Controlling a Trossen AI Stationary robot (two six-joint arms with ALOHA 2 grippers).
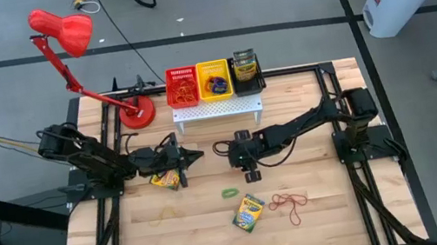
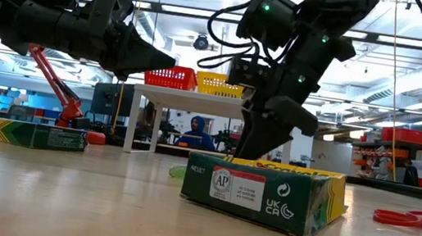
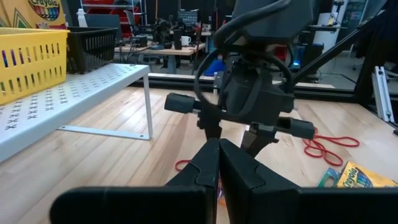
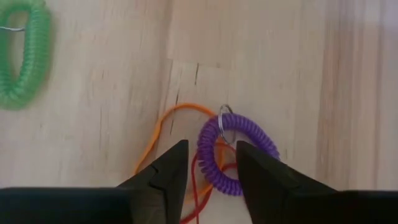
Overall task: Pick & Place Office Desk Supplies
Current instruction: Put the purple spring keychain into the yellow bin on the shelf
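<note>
On the light wooden slatted table (image 1: 323,229), the white perforated metal rack (image 1: 217,110) stands at twelve o'clock. The right gripper (image 4: 208,168) points straight down at the centre, fingers slightly spread over a purple coiled wrist band (image 4: 237,155) lying on orange and red rubber bands. The left gripper (image 3: 219,163) – fingers pressed together, empty – hovers at nine o'clock, beside one yellow-and-green cardboard crayon box (image 1: 166,179); another crayon box (image 1: 249,213) lies at six o'clock.
</note>
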